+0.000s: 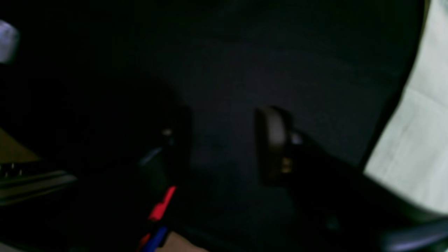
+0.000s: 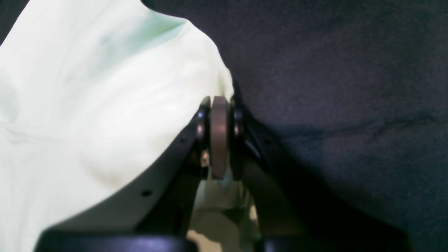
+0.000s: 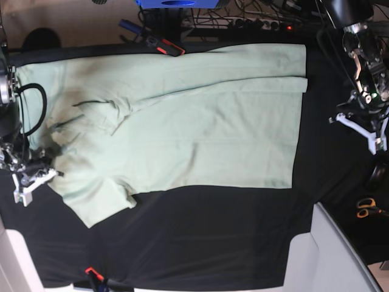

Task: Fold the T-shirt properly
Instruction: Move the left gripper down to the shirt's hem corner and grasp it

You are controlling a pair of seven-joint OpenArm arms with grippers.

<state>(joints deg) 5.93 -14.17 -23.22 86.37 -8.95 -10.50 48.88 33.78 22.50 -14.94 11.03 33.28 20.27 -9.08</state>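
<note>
My right gripper (image 2: 219,105) is clenched on the T-shirt (image 3: 200,121) at its edge, a fold pinched between the pads. The shirt lies spread over the black table covering (image 3: 200,237). I judge it light, limp, best pinched at hem corners. Farther off, my left gripper (image 1: 224,147) stands released, empty.

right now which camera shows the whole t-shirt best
The base view: the mint-green T-shirt lies spread over the black table cover. The right wrist view shows only a bunched edge in the shut pincer; the left wrist view, a sliver.
</note>
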